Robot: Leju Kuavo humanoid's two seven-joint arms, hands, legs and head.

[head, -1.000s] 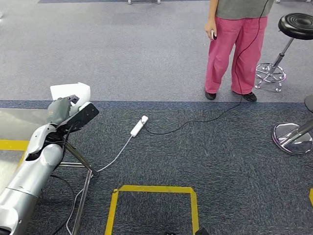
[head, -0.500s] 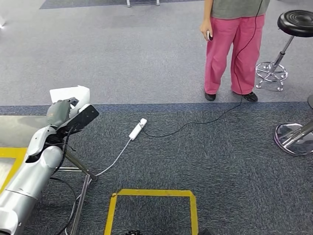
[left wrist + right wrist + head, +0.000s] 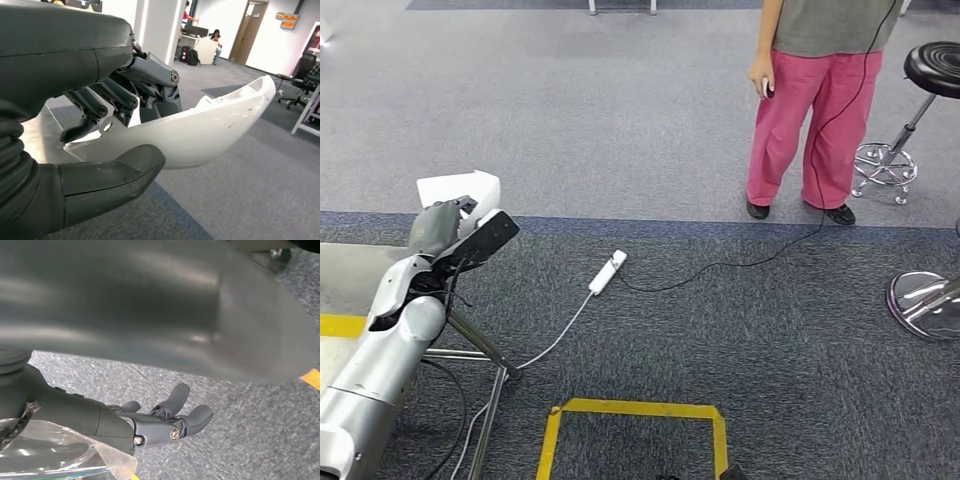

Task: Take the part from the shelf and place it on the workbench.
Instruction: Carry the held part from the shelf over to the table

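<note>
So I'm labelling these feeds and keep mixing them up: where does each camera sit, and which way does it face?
Head view: high on the body, looking forward and down at carpet, a power strip and a person; the left arm comes in lower left.
Left wrist view: behind the left hand, looking across the room; thumb and fingers grip the white part.
Right wrist view: behind the right hand, facing down at carpet; fingers apart, holding nothing.
Shared: head and left wrist views both show the left hand holding the white part.

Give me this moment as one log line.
left hand: holds white part | right hand: open, hanging over carpet | person: standing ahead | workbench: partly in view
</note>
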